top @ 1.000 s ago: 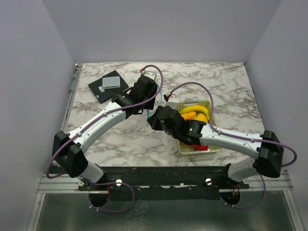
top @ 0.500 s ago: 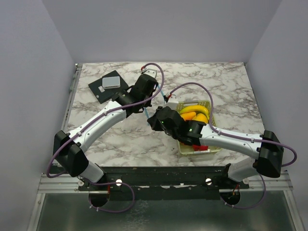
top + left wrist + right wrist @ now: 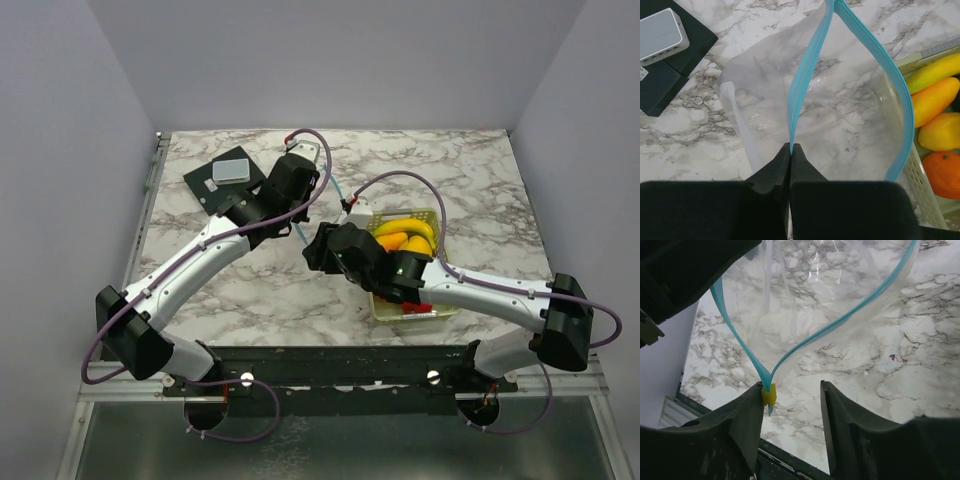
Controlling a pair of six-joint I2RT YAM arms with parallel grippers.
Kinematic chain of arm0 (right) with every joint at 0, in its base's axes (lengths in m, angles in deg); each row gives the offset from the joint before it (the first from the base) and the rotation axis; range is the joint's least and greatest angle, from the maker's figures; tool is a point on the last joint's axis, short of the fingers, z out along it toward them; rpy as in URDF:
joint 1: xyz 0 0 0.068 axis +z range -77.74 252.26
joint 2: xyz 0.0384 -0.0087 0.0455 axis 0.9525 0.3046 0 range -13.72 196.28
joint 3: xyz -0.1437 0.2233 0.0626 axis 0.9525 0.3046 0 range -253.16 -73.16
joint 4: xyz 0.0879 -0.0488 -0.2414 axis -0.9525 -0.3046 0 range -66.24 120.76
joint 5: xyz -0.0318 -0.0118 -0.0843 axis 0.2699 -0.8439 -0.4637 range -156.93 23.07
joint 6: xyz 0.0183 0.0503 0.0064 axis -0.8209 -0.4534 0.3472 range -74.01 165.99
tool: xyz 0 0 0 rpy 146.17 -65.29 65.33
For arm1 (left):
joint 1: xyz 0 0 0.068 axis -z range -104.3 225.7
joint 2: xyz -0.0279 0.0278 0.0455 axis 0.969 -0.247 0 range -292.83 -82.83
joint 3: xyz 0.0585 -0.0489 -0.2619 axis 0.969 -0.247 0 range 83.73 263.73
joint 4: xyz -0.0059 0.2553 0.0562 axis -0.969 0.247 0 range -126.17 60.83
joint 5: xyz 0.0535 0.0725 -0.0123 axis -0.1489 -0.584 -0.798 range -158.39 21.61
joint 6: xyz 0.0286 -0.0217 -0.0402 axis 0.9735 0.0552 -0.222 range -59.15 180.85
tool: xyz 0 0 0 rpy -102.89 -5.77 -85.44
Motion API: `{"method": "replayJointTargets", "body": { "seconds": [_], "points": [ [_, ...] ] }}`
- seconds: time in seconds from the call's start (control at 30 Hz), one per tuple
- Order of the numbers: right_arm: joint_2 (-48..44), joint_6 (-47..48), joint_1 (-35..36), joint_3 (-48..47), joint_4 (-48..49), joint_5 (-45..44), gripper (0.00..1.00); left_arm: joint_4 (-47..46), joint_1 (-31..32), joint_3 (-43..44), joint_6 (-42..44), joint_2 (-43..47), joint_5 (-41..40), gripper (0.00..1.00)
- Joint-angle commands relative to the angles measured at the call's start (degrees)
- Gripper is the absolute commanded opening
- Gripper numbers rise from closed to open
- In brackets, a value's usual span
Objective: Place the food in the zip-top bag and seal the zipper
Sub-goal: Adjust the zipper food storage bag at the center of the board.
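Note:
The clear zip-top bag hangs open between the two arms, above the marble table. Its light blue zipper spreads into a loop. My left gripper is shut on one side of the zipper strip. My right gripper is open. The zipper's yellow slider rests against its left finger, and nothing is pinched. The food, yellow, orange and red toy fruits, lies in the pale green basket. From the left wrist I see the fruits just right of the bag.
A black box with a grey device on it sits at the table's back left, also in the left wrist view as the grey device. The white camera mount on my right wrist is by the basket. Grey walls enclose the table.
My left gripper has shut on the zipper strip. My right gripper, shut a second ago, has opened off the slider end. The left arm has shifted slightly left.

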Motion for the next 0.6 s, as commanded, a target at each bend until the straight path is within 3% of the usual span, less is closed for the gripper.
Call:
{"method": "replayJointTargets", "body": {
  "seconds": [0.0, 0.57],
  "points": [
    [-3.1, 0.6, 0.5, -2.6, -4.3, -2.1, 0.56, 0.3, 0.4, -1.7, 0.1, 2.4, -0.6, 0.00],
    [-9.8, 0.1, 0.4, -6.8, -13.1, -8.6, 0.67, 0.3, 0.9, -4.3, -1.6, 6.0, 0.3, 0.00]
  ]
}}
